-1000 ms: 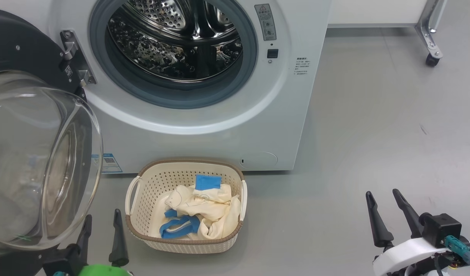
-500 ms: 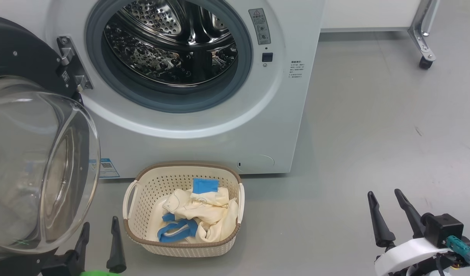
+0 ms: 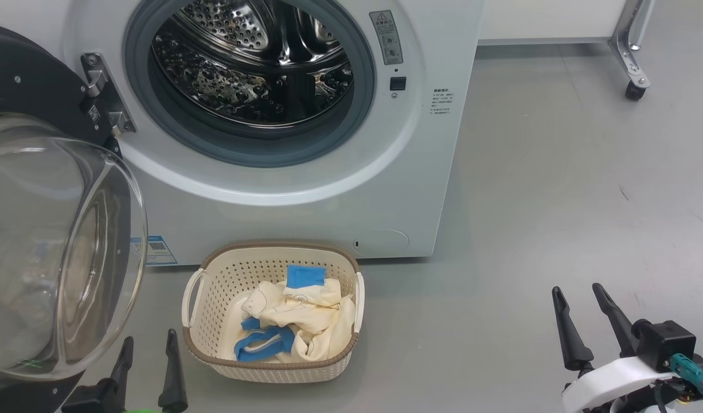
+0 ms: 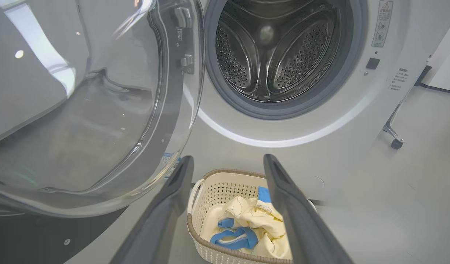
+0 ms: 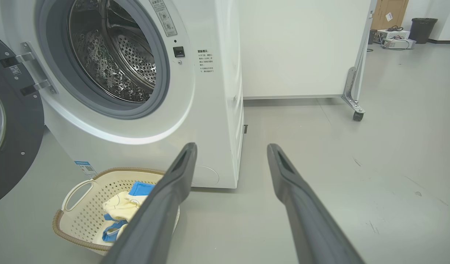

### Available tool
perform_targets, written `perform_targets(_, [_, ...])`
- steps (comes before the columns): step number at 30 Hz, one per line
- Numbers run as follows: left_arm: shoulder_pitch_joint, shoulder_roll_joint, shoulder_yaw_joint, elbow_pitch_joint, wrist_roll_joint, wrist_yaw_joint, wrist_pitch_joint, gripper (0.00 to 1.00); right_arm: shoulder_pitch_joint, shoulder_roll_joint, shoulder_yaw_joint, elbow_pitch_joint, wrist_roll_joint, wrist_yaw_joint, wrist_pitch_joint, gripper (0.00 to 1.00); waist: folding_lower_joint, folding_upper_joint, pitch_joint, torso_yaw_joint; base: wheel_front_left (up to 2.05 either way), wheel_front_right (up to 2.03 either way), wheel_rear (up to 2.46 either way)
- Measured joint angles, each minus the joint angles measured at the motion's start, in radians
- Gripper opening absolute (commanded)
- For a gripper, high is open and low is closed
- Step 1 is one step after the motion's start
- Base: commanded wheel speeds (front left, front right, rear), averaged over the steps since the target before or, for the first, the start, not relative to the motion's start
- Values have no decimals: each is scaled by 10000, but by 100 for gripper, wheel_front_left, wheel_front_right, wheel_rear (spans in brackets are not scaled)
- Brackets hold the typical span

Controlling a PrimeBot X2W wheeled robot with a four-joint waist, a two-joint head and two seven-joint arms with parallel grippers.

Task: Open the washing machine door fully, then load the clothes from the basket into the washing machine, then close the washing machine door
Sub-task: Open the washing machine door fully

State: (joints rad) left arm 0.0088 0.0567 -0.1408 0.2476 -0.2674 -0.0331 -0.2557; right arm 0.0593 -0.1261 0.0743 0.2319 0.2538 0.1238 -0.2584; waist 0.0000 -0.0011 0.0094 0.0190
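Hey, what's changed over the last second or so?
The head camera shifted slightly, so the scene slid left. The left gripper drew back a little and sits lower in the head view. Nothing was grasped or released. Unchanged: it and the right gripper are open and empty, the washing machine door is open, and the clothes are in the basket.

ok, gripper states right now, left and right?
Left gripper: open, holding nothing.
Right gripper: open, holding nothing.
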Motion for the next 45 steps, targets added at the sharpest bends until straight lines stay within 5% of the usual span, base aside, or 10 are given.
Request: perform_targets(45, [0, -77, 253, 150, 211, -182, 0, 100, -1, 25, -31, -31, 0, 0, 0, 100, 0, 0, 255, 109, 1, -1, 0])
